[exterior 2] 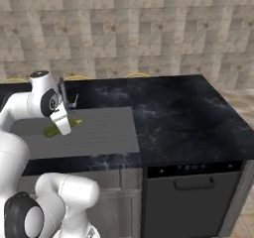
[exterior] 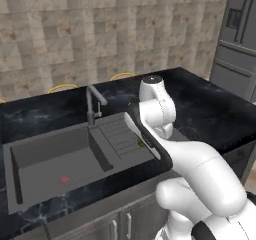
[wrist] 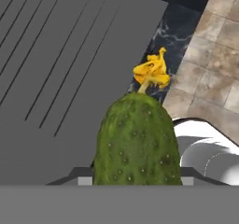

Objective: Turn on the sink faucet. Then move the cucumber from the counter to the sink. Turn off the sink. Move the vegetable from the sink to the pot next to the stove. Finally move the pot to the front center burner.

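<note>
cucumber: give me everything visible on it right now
The cucumber is a stubby, bumpy green one with a dried yellow flower at its far tip. It sits between the gripper jaws, which close on its sides, pointing away from the hand. It hangs over the ribbed drainboard of the sink, near the counter edge. In the right base view it looks yellow-green, partly hidden by the arm.

Bumpy green cucumber [wrist: 137, 141] with yellow blossom tip, clamped between the fingers, over ribbed drainboard of grey sink [exterior: 55, 156].
</note>
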